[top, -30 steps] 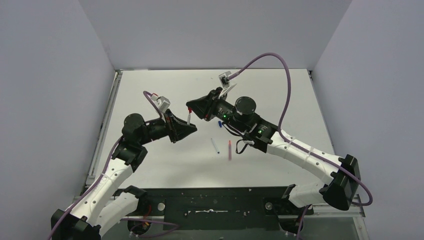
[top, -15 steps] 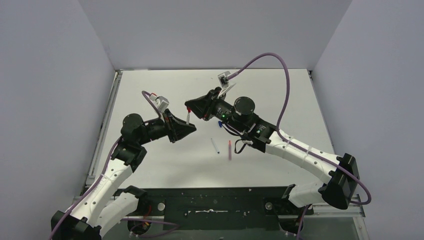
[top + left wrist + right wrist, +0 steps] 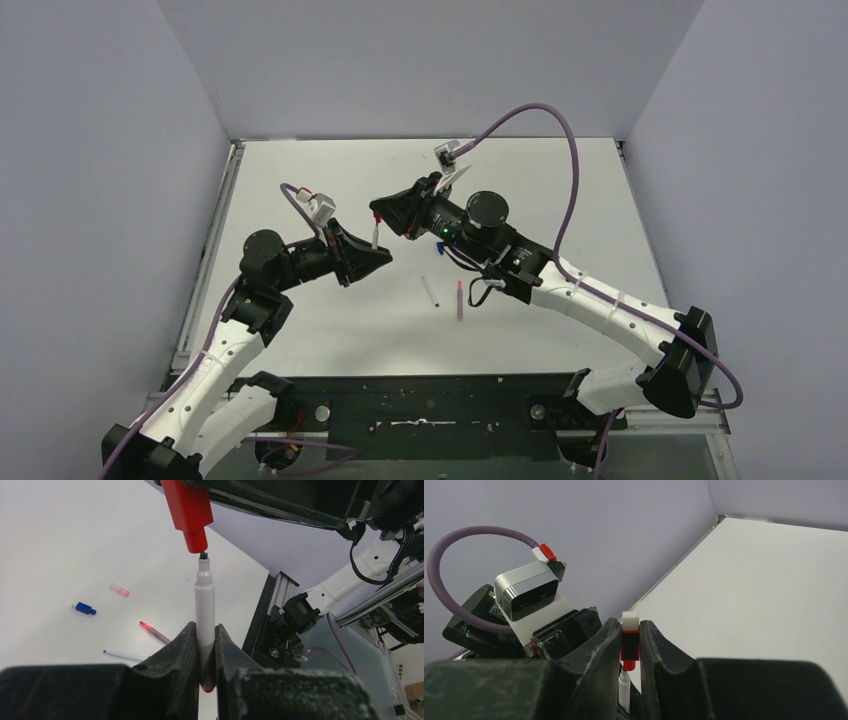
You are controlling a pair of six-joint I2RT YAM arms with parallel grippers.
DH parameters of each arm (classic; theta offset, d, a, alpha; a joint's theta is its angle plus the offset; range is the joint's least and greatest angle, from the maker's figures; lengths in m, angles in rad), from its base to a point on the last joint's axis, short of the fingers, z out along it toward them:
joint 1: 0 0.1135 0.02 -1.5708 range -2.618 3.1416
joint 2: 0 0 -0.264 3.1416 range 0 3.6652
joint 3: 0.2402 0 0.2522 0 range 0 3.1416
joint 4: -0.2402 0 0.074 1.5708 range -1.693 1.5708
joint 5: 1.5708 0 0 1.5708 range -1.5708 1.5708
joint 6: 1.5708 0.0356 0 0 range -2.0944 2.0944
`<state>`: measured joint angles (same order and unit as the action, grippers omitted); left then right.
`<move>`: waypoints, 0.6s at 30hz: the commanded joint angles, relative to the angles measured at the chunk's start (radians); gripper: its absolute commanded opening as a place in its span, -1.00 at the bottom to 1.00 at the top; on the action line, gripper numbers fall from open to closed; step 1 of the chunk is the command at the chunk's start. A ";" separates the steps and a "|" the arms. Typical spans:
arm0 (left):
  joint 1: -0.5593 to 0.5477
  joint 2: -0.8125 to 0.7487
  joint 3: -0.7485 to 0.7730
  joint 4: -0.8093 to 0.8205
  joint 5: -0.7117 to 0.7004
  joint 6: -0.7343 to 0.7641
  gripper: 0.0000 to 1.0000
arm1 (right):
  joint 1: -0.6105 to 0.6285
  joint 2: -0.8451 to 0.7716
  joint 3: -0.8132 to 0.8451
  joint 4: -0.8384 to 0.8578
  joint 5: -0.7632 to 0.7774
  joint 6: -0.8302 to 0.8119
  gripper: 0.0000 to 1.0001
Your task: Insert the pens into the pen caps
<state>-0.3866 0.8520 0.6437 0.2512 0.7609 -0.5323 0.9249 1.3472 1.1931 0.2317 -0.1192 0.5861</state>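
Note:
My left gripper (image 3: 204,630) is shut on a whitish pen (image 3: 205,605) with a red end and holds it upright above the table. My right gripper (image 3: 630,630) is shut on the red cap (image 3: 630,645), open end toward the pen. The pen's dark tip sits right at the mouth of the red cap (image 3: 187,510), lined up with it. In the top view the left gripper (image 3: 378,252), the pen (image 3: 375,236) and the right gripper (image 3: 378,212) meet mid-table. The pen (image 3: 624,687) shows just below the cap in the right wrist view.
On the table lie a blue-tipped whitish pen (image 3: 429,291), a pinkish-red pen (image 3: 459,299) and a blue cap (image 3: 441,246). The left wrist view also shows the blue cap (image 3: 84,608) and a pale pink cap (image 3: 119,590). The dark base rail (image 3: 430,400) runs along the near edge.
Both grippers have barely moved. The pen tip stays at the red cap's mouth.

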 commanded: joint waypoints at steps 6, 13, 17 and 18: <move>0.003 -0.015 0.011 0.072 0.017 0.001 -1.00 | 0.007 0.013 0.047 0.023 0.020 -0.023 -1.00; 0.003 -0.011 0.010 0.072 0.015 0.001 -1.00 | 0.007 0.007 0.041 0.033 0.017 -0.021 -1.00; 0.003 -0.006 0.010 0.077 0.017 0.001 -1.00 | 0.004 -0.004 0.043 0.038 0.024 -0.024 -1.00; 0.003 -0.004 0.009 0.078 0.018 0.000 -1.00 | 0.002 -0.004 0.045 0.038 0.024 -0.025 -1.00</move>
<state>-0.3862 0.8513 0.6437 0.2611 0.7643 -0.5358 0.9245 1.3560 1.1969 0.2180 -0.1116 0.5819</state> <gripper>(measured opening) 0.105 0.174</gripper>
